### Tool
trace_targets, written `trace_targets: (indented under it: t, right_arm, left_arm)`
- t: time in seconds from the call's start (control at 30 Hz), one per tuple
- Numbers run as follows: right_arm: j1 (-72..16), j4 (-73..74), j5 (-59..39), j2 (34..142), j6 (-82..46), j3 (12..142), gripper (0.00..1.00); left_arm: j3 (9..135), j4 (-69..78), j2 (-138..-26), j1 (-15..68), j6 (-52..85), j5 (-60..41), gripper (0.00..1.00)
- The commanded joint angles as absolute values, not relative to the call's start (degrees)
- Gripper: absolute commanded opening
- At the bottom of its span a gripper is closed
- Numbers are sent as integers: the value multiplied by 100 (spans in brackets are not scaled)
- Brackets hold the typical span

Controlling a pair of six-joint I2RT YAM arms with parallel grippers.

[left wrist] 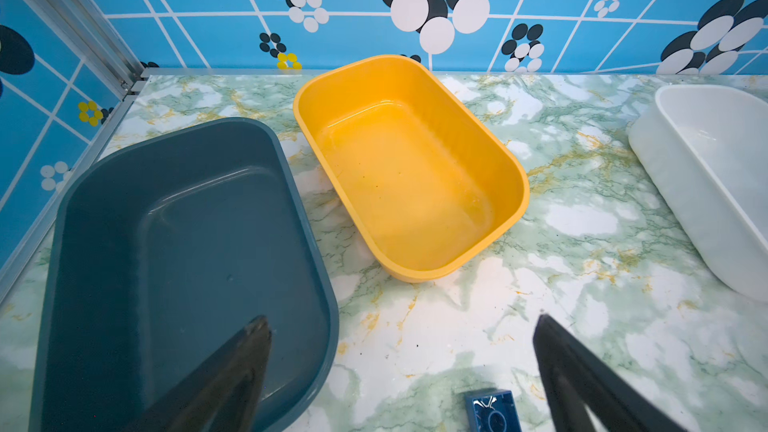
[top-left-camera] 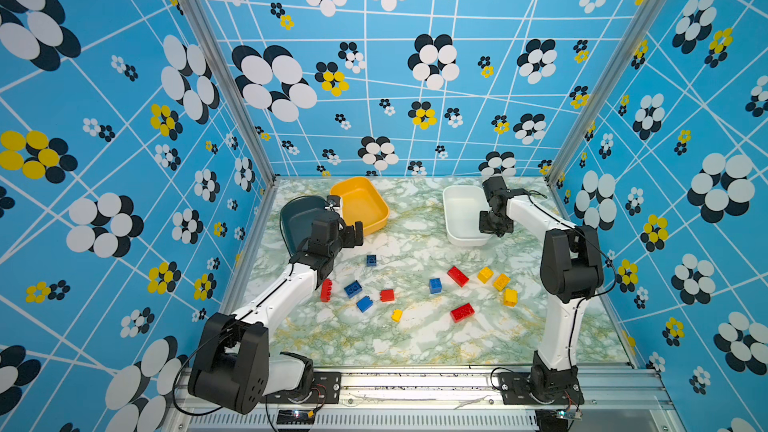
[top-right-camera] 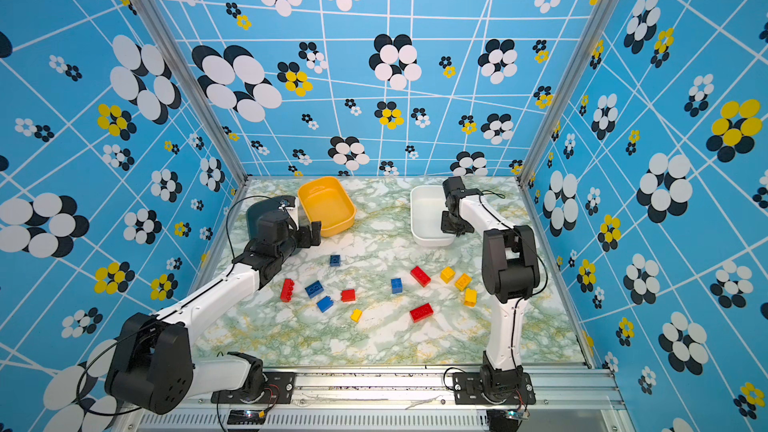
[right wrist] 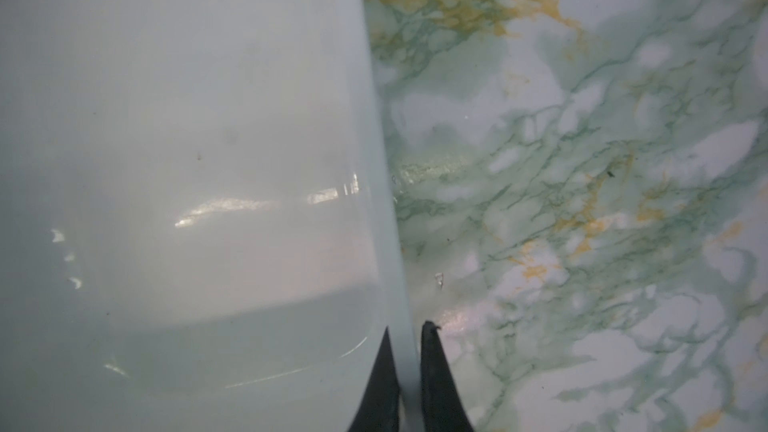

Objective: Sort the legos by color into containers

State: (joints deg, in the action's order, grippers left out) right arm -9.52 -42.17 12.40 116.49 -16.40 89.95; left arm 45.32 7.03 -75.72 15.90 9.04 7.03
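**A:** Marble table (top-left-camera: 415, 338), what step are we on?

**B:** Setup, I'd say, not sorting yet. The white tub (top-left-camera: 461, 214) sits back right, and the right jaws are clamped on its side wall (right wrist: 187, 118), one each side of the rim. Reads as a reposition, not a pick.

**A:** Left side?

**B:** The teal tub (top-left-camera: 297, 218) is back left, with the yellow tub (top-left-camera: 359, 201) just beside it. The left jaws are wide apart, holding nothing, hovering by the teal tub's near end.

**A:** Contents?

**B:** All three tubs are empty. All the legos (top-left-camera: 387, 295) are loose on the table, mid-front. I count four red, four blue, four yellow.

**A:** Next?

**B:** My guess: shift the white tub toward the bricks. It's a thin-wall grip, so it could slip or tip. Then the left arm takes the lone blue brick (left wrist: 492, 411) nearest its jaws, presumably into teal.
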Motion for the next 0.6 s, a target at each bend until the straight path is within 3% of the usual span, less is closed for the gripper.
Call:
trace_targets:
  t: [0.0,0.1,0.27,0.37,0.57]
  right_arm:
    - [-949,-4364,1520,11496,-1744,8435,0]
    - [-949,-4312,1496,11370,-1775,8222,2]
    - [-949,-4315,1481,11127,-1823,8176,36]
    - [-949,-4363,1481,10919,-1827,8232,48]
    - [-949,-4576,1352,10496,-1769,8372,59]
  left_arm:
    - [4851,447,-7685,1682,949,832,99]
    - [5027,232,-7775,1738,1031,919,99]
    - [5275,-98,-7862,1758,1239,1168,99]
    - [5497,-463,-7909,1735,1371,1479,99]
    - [6057,-1284,-8097,1505,1826,1626,100]
